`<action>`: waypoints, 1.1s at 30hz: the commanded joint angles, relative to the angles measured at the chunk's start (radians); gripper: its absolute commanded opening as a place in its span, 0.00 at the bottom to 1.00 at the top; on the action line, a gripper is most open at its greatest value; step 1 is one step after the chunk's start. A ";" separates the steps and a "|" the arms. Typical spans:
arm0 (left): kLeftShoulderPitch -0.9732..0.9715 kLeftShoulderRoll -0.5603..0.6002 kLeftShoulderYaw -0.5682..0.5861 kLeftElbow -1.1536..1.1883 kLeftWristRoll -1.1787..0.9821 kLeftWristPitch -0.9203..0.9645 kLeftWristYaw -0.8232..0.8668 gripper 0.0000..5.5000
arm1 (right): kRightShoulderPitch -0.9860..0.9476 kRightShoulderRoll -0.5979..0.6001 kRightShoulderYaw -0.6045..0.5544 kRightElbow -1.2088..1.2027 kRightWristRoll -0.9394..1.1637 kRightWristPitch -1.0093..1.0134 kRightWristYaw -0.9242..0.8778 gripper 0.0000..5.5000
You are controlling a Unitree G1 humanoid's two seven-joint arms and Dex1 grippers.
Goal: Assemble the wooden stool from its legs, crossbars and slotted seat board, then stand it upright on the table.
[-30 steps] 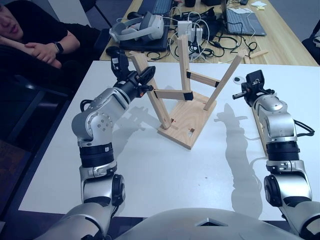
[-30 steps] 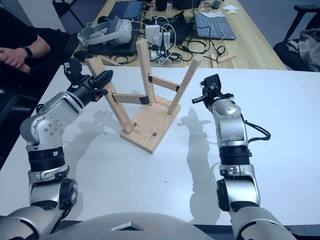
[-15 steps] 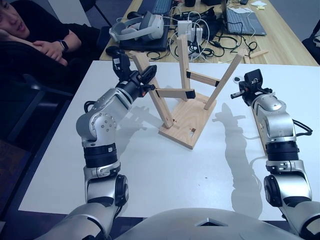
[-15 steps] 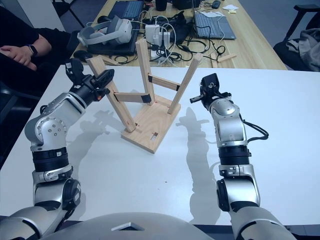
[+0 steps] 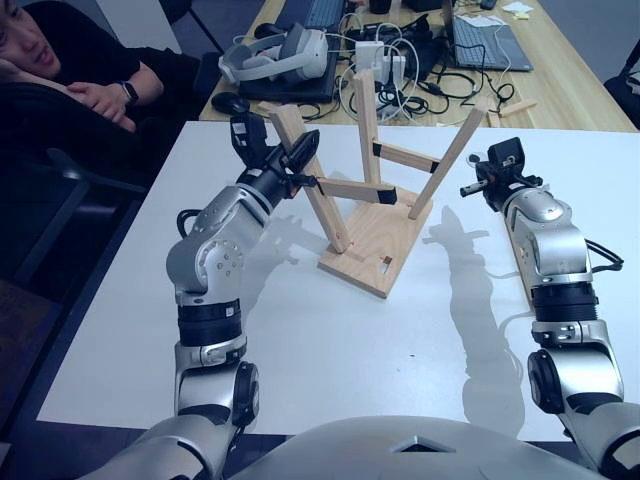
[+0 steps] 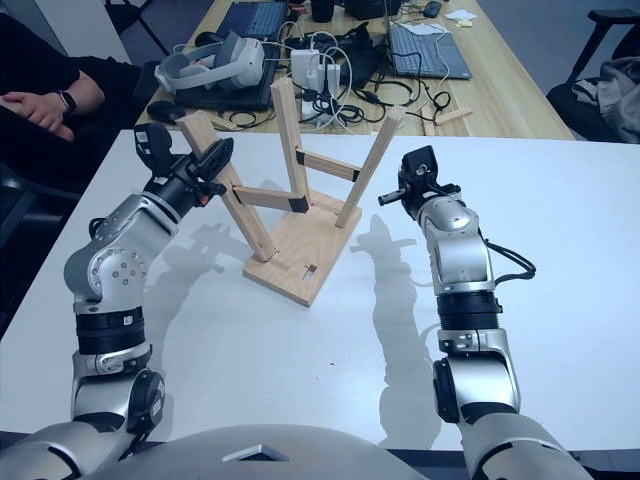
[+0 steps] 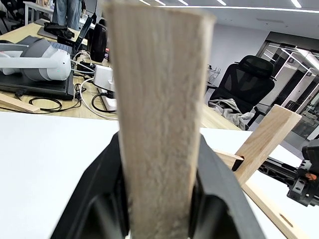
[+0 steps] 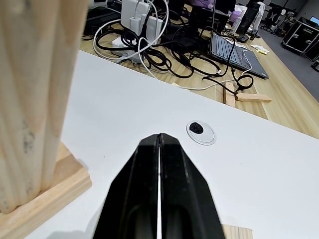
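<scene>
Jaws first: my left gripper (image 5: pixel 281 152) is clamped on one pale wooden leg (image 5: pixel 322 203), and my right gripper (image 5: pixel 468 189) is pressed shut on nothing, just beside another leg. On the white table (image 5: pixel 300 340), near the middle of its far edge, the light wooden stool (image 5: pixel 372 215) sits upside down on its slotted rectangular seat board (image 5: pixel 362 257). I count three legs up and two black-tipped crossbars (image 5: pixel 350 188) fitted. I judge it nearly built: a slot shows open, and it is not yet turned upright.
</scene>
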 commanded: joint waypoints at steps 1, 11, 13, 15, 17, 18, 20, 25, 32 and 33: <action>0.035 0.001 -0.036 0.007 0.044 -0.008 -0.001 0.19 | -0.009 0.002 -0.003 -0.007 0.012 -0.009 -0.001 0.00; 0.005 -0.051 0.031 0.037 0.024 0.056 0.142 0.19 | -0.017 0.002 0.000 0.008 0.013 -0.024 -0.001 0.00; 0.004 -0.057 0.037 0.036 0.026 0.064 0.163 0.19 | -0.020 0.002 0.000 0.012 0.013 -0.026 -0.002 0.00; 0.004 -0.062 0.045 0.040 0.026 0.069 0.181 0.19 | -0.022 0.002 0.001 0.013 0.013 -0.027 -0.002 0.00; 0.004 -0.069 0.055 0.049 0.026 0.072 0.201 0.19 | -0.020 0.002 0.000 0.011 0.013 -0.029 -0.003 0.00; 0.004 -0.079 0.068 0.052 0.017 0.079 0.217 0.19 | -0.021 0.002 0.001 0.011 0.013 -0.029 -0.003 0.00; 0.003 -0.089 0.080 0.054 0.012 0.084 0.241 0.19 | -0.020 0.002 0.003 0.010 0.012 -0.030 -0.002 0.00; 0.004 -0.090 0.080 0.046 0.030 0.080 0.268 0.19 | -0.016 0.000 0.005 0.006 0.012 -0.032 0.002 0.00; -0.004 -0.106 0.105 0.052 0.021 0.072 0.307 0.19 | -0.015 -0.003 0.011 0.009 0.009 -0.033 0.007 0.00; -0.004 -0.105 0.104 0.052 0.022 0.071 0.305 0.19 | -0.015 -0.003 0.011 0.010 0.009 -0.033 0.007 0.00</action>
